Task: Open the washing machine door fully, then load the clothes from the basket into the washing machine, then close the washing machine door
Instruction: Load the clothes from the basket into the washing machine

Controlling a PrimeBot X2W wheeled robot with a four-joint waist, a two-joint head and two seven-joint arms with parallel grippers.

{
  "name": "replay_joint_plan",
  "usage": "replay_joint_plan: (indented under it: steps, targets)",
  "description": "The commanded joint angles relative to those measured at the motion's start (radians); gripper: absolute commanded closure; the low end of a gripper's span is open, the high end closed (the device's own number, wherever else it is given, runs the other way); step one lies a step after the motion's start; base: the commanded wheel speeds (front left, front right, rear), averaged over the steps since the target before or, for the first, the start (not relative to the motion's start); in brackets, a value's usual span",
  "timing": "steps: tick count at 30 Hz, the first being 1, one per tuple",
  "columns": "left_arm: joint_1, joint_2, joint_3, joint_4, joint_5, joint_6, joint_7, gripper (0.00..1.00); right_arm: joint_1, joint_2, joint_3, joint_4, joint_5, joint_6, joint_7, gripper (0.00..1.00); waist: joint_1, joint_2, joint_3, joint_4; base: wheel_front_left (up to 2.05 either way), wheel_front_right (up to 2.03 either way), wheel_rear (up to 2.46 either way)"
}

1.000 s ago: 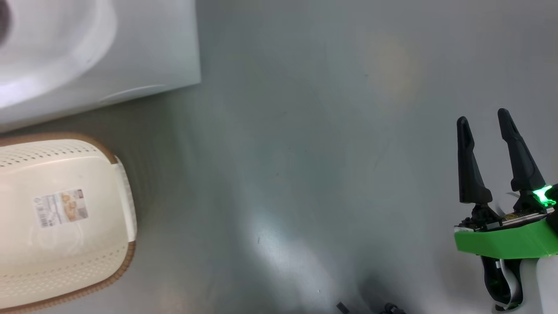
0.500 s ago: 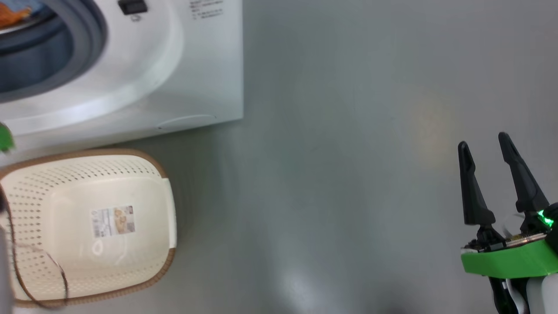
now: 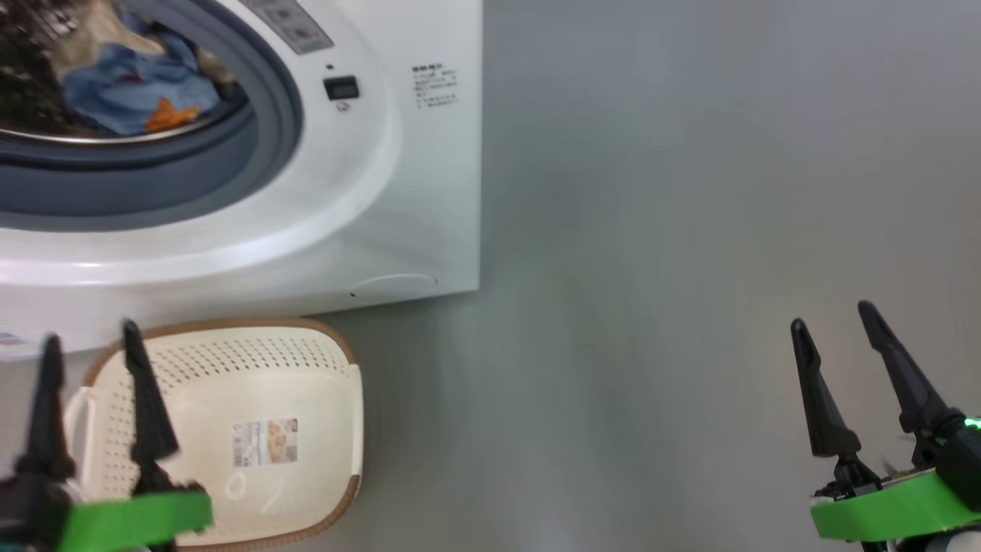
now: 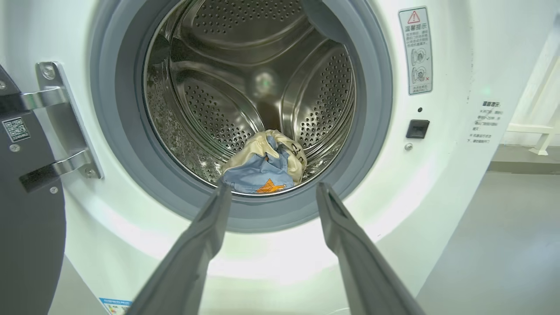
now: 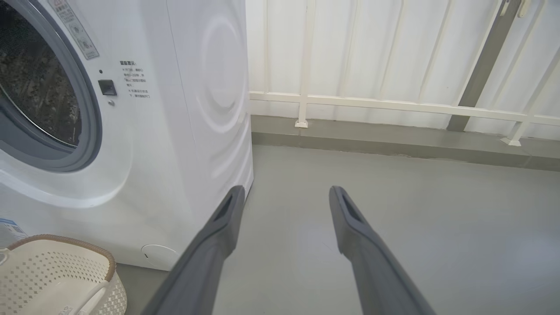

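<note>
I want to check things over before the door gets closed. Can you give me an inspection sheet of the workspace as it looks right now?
Surface: smooth grey floor.
Job's things: washing machine door swung open on its hinge; clothes lying at the front of the drum inside the washing machine; basket on the floor in front of the machine, no garments visible in it.
Clutter: nothing seen.
Hands: left hand open, holding nothing, above the basket's left end and pointing at the drum; right hand open, holding nothing, over the floor.
Cables: nothing seen.
Surroundings: white railing and panelled wall beyond the machine.
</note>
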Motion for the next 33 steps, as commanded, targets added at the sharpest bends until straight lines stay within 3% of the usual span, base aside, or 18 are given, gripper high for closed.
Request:
replay_joint_plan:
  steps: [1,9,16,20,33]
  targets:
    - [0.029,0.009,0.016,-0.050,0.019,0.016,-0.005,0.00,0.020,-0.019,0.029,-0.019,-0.012,0.006,-0.005,0.00,0.0002,0.0000,-0.079,0.049,0.00,0.00,0.00]
    - [0.159,-0.019,-0.049,-0.076,0.042,0.012,-0.005,0.00,0.077,-0.022,0.051,-0.001,-0.020,0.006,-0.005,0.00,0.0002,0.0000,-0.176,0.087,0.00,0.00,0.00]
    - [0.219,-0.023,-0.082,-0.069,0.049,-0.020,-0.005,0.00,0.126,-0.012,0.056,0.019,-0.027,0.006,-0.005,0.00,0.0002,0.0000,-0.247,0.109,0.00,0.00,0.00]
    - [0.254,-0.016,-0.095,-0.046,0.056,-0.039,-0.005,0.00,0.153,-0.003,0.061,0.028,-0.032,0.006,-0.005,0.00,0.0002,0.0000,-0.289,0.110,0.00,0.00,0.00]
    - [0.284,0.008,-0.100,-0.009,0.059,-0.042,-0.001,0.00,0.191,0.013,0.057,0.028,-0.042,0.006,-0.005,0.00,0.0002,0.0000,-0.330,0.091,0.00,0.00,0.00]
